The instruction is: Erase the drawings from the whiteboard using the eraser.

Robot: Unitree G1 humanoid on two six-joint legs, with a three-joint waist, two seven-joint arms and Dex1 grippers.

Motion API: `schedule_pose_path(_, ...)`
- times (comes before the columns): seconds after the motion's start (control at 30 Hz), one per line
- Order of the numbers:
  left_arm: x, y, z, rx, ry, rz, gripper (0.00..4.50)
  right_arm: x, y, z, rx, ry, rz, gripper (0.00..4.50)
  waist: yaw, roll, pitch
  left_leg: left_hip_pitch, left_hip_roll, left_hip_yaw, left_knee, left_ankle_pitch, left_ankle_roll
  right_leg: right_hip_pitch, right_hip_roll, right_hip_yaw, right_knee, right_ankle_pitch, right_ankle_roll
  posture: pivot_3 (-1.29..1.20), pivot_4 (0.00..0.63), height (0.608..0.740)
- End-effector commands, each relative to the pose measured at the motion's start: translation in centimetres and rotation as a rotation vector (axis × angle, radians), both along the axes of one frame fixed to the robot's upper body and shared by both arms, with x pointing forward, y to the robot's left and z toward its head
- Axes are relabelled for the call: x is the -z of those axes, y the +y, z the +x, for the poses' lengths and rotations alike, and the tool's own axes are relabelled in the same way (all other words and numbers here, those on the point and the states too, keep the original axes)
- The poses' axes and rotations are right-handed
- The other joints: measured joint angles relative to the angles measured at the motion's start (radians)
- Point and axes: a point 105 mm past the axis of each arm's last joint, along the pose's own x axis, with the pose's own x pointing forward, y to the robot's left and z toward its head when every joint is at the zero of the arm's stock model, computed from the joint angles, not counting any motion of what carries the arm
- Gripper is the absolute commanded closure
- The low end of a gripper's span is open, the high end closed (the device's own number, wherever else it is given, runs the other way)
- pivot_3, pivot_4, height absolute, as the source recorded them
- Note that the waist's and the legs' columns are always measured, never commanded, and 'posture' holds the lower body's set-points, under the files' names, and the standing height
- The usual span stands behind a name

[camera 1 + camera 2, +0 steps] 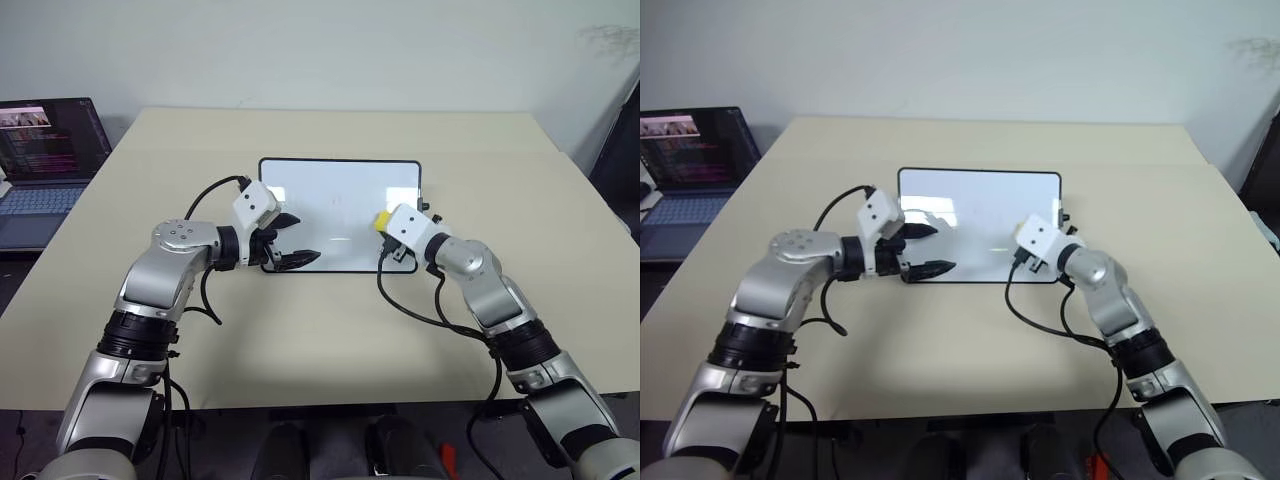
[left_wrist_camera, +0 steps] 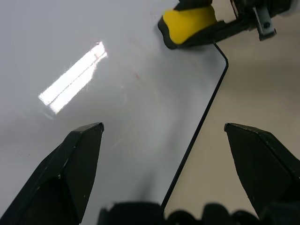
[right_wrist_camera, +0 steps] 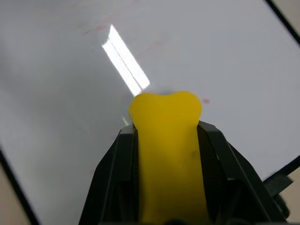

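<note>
I see the whiteboard point(image 1: 340, 200) as glossy and smooth, throwing back a bright streak of light at centre frame, with a thin black frame that looks like plastic. The eraser point(image 3: 168, 154) looks like soft, matt yellow foam, pinched in at its sides. The gripper fingers point(image 2: 75, 164) look like matt black plastic. The table point(image 1: 330, 330) is a matt, smooth beige top.

Small rectangular glossy white whiteboard point(image 1: 340, 215) with thin black frame lies flat on the desk, central, long sides parallel to the near edge. Faint red marker drawings point(image 3: 151, 48) survive as thin traces. Small yellow eraser block point(image 3: 168, 140) is held in the right gripper over the board's right part.
</note>
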Motion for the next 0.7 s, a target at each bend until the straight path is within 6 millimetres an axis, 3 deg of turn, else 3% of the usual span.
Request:
schedule_pose_path(0.03, -1.6, 0.0, -0.1, 0.012, -0.054, -0.008, 0.00, 2.0, -1.3, 0.2, 0.051, 0.067, -0.053, 3.19, 0.000, 0.000, 0.000, 0.004, 0.000, 0.000, -0.001, 0.000, 0.000, 0.003, 0.000, 0.000, 0.000, 0.000, 0.000, 0.00, 0.150, 0.740)
schedule_pose_path(0.23, -1.5, 0.1, -0.2, 0.009, -0.049, -0.007, 0.00, -3.4, 0.2, 0.9, 0.034, -0.076, 0.146, 3.19, -0.002, 0.001, 0.001, 0.003, 0.001, 0.000, -0.001, 0.000, 0.000, 0.002, 0.000, 0.001, 0.000, 0.000, -0.001, 0.00, 0.150, 0.740)
schedule_pose_path(0.4, -1.3, 0.1, -0.3, 0.011, -0.045, -0.006, 0.00, -6.8, -0.6, 1.8, 0.090, -0.204, 0.210, 3.19, 0.001, 0.002, 0.002, -0.009, 0.001, 0.000, -0.001, 0.000, 0.000, -0.008, 0.000, 0.000, 0.000, 0.002, -0.005, 0.00, 0.150, 0.740)
schedule_pose_path(0.47, -1.3, 0.1, -0.3, 0.011, -0.045, -0.007, 0.00, -7.0, -0.8, 2.0, 0.104, -0.224, 0.213, 3.19, 0.003, 0.002, 0.002, -0.018, 0.000, 0.000, 0.000, 0.000, -0.001, -0.016, 0.000, 0.000, 0.001, 0.003, -0.005, 0.00, 0.150, 0.740)
schedule_pose_path(0.57, -1.3, 0.1, -0.3, 0.011, -0.045, -0.007, 0.00, -6.3, -1.0, 2.1, 0.111, -0.210, 0.183, 3.19, 0.003, 0.002, 0.002, -0.019, 0.000, 0.000, -0.002, -0.002, -0.002, -0.017, -0.004, 0.000, -0.001, 0.001, -0.005, 0.00, 0.150, 0.740)
schedule_pose_path(0.7, -1.3, 0.1, -0.4, 0.009, -0.044, -0.008, 0.00, -2.1, -1.7, 1.6, 0.108, -0.079, 0.073, 3.19, 0.002, 0.002, 0.002, -0.019, 0.000, 0.000, -0.002, -0.003, -0.003, -0.018, -0.005, 0.000, -0.001, -0.001, -0.005, 0.00, 0.150, 0.740)
